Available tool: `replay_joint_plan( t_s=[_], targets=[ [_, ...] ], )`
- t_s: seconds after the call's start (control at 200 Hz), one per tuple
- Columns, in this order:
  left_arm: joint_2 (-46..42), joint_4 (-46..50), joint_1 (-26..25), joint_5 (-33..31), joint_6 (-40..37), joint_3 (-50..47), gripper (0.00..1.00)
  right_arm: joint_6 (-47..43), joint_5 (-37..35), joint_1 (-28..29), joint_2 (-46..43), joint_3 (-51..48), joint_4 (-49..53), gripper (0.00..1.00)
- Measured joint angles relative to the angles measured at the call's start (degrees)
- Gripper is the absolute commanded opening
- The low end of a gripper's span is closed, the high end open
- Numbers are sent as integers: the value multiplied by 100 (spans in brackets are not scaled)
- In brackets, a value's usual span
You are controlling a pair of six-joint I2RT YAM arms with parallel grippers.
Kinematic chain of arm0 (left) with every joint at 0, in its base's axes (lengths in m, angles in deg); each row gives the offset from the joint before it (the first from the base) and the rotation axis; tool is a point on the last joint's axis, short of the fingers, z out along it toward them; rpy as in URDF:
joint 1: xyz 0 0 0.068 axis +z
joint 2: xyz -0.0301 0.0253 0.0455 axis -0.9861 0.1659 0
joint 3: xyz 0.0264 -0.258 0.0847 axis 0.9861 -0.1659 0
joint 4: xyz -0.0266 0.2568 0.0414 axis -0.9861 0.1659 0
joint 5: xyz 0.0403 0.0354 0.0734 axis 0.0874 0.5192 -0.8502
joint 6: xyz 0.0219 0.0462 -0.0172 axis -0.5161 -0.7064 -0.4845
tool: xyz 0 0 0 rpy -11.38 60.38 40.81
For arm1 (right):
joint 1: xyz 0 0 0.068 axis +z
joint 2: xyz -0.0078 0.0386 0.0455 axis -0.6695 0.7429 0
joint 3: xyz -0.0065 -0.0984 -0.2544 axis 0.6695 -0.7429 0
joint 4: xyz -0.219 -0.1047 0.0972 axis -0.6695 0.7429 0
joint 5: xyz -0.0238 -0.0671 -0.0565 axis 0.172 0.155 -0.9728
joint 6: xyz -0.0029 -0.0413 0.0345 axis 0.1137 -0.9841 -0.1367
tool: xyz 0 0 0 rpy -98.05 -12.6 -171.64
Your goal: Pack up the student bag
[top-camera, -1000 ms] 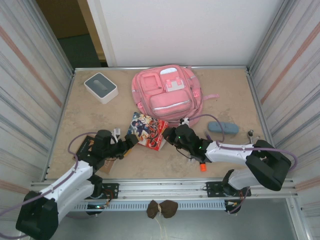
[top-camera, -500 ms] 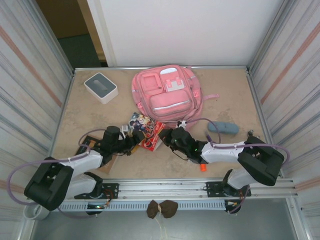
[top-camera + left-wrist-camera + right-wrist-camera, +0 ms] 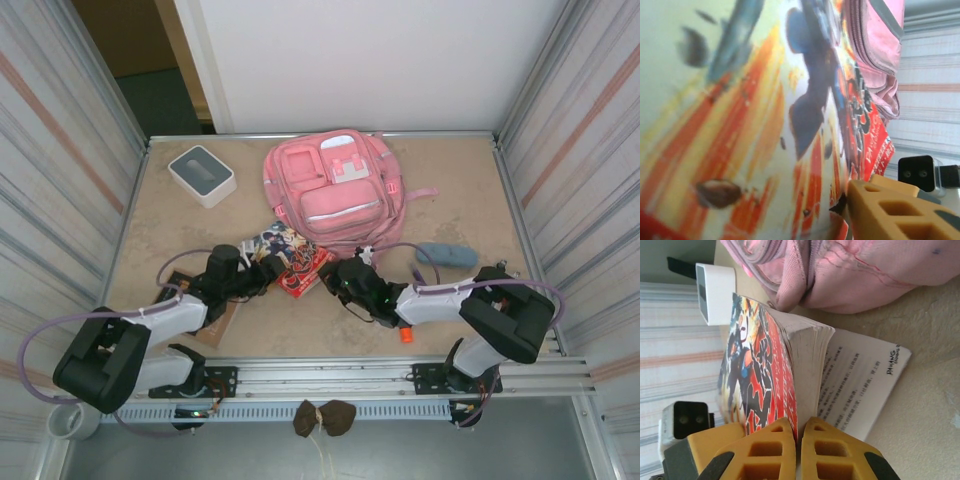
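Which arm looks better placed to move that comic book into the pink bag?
Right. The right tool is shut on the comic book at its cover edge, close beside the pink bag. The left tool sits at the book's other side, grip unclear.

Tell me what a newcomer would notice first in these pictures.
The big pink backpack lies at the far middle of the table. Just in front of it is a bright red-and-orange comic book, the right gripper pinched shut on its cover edge and the left gripper at its opposite side.
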Motion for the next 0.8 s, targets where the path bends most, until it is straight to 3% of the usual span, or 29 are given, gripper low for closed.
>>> replay_joint_plan(
  t_s=[0.13, 0.205, 0.301, 0.386, 0.546, 0.586, 0.797],
  targets=[
    [-140, 13, 24, -52, -164, 57, 21, 2, 44, 2, 103, 0, -2, 0],
    [-275, 70, 48, -55, -328, 68, 9, -2, 129, 2, 109, 0, -2, 9],
    [-601, 321, 146, 0, -581, 74, 0, -155, 308, -37, 52, 0, 28, 28],
    [-1091, 584, 363, 70, -866, 76, 0, -584, 586, -205, -229, 0, 404, 51],
    [-2109, 1191, 697, 297, -1600, 409, 0, -2450, 1427, -1014, -1019, 553, 1827, 83],
    [-2288, 1331, 704, 417, -1818, 560, 0, -2962, 1738, -1176, -1187, 837, 2184, 100],
    [-2474, 1681, 704, 1456, -2704, 1453, 0, -5292, 3626, -1915, -1696, 2337, 3425, 99]
  ],
)
